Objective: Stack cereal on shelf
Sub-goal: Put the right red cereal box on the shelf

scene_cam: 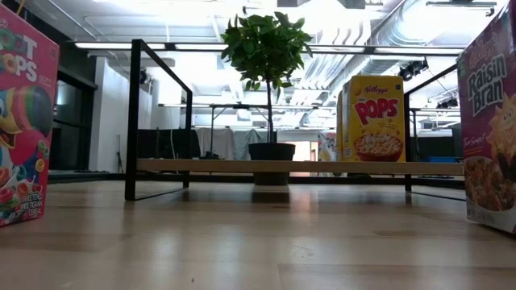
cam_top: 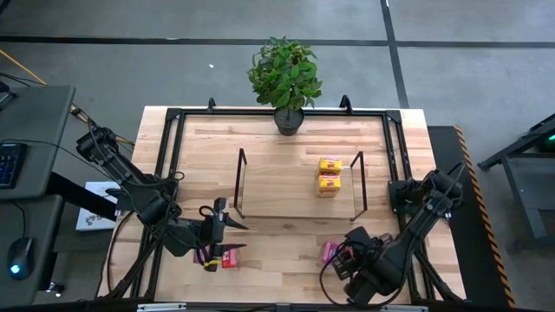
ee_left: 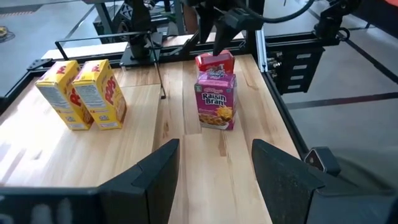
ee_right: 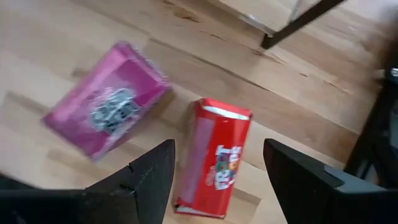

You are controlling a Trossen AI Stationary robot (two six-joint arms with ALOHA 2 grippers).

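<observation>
- Left gripper (cam_top: 217, 227) high over the table's front-left, just ahead of the shelf's (cam_top: 295, 206) front edge, fingers spread wide with nothing between them.
- Right beside it, toward the front edge: a magenta and red pair of boxes (cam_top: 220, 256), touching; long axis not readable from above.
- On the shelf's right part: two yellow Pops boxes (cam_top: 329, 176) upright, side by side, already placed.
- Behind the shelf: a potted plant (cam_top: 286, 80), clear of any reach.
- Front-right: right gripper (ee_right: 214, 163) spread wide, empty, directly over a red Froot Loops box (ee_right: 213, 160) standing upright, long axis running between the fingers.
- Just beside it: a pink box (ee_right: 107, 107), tilted, likely crowding one finger on descent.
</observation>
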